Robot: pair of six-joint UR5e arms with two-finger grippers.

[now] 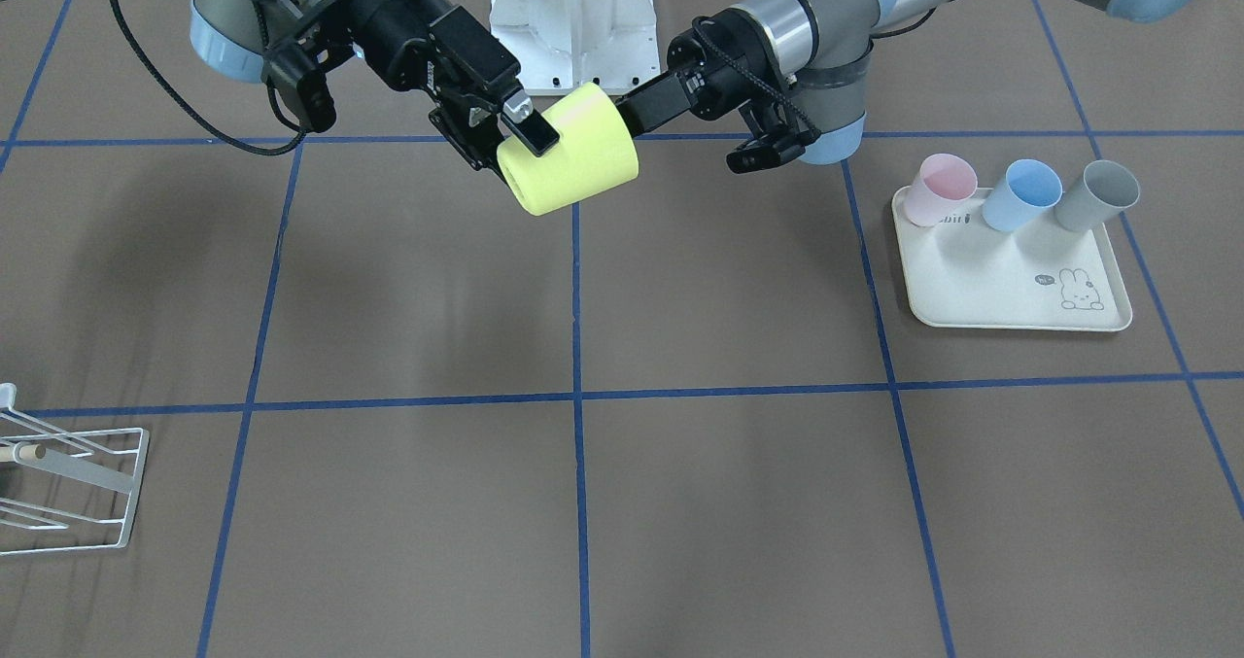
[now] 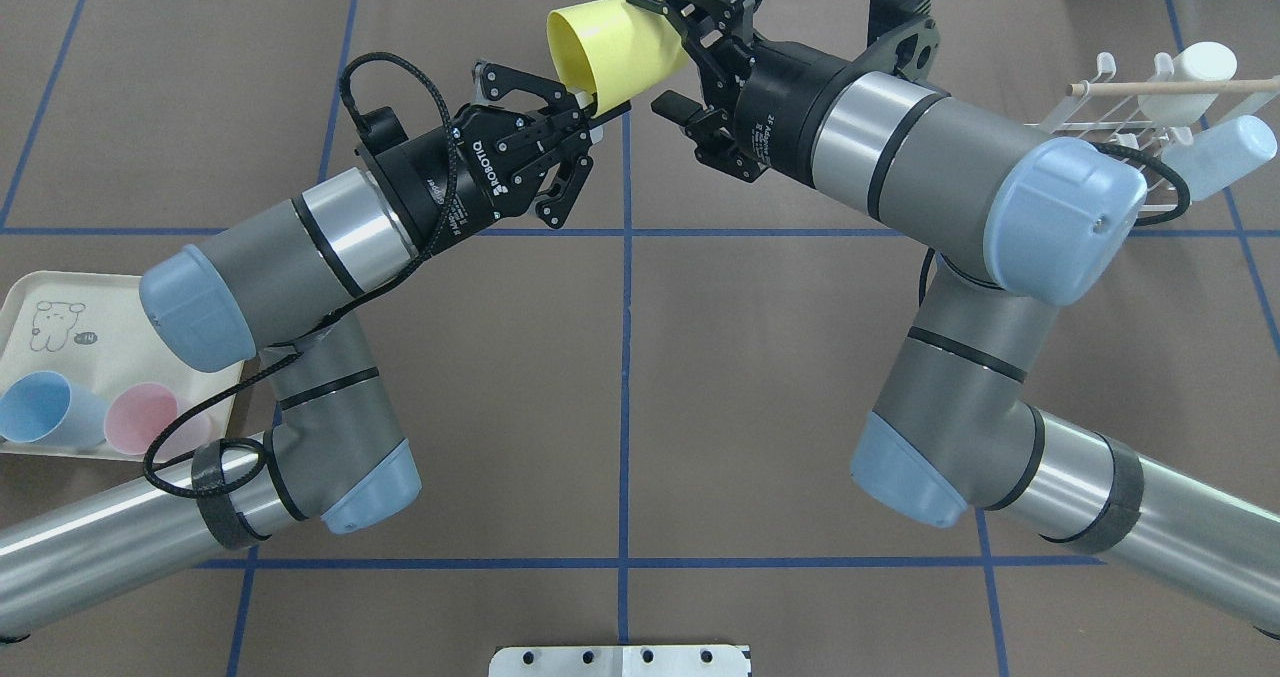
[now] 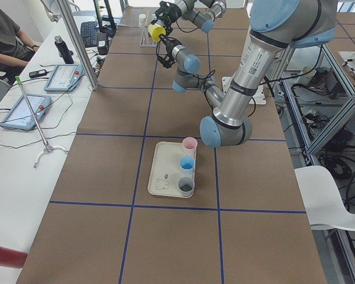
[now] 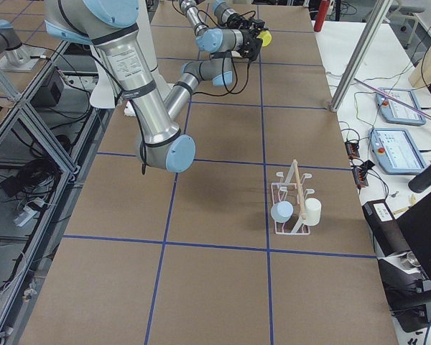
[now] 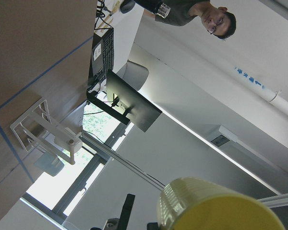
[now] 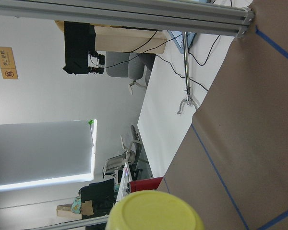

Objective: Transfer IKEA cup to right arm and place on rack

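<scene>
Pinching the yellow cup (image 1: 573,157), left hand (image 2: 600,117) faces wide-open right hand (image 2: 658,49); rack (image 4: 295,192) far aside.

The surface (image 1: 739,279) is brown with a blue tape grid, and the yellow cup (image 1: 573,167) really pops. Cream tray (image 1: 972,284) has a rabbit print, with a pink cup (image 1: 938,189), blue cup (image 1: 1020,194) and grey cup (image 1: 1096,194) on it; rack (image 1: 97,474) is white wire, pale wood dowel (image 1: 27,453).
</scene>
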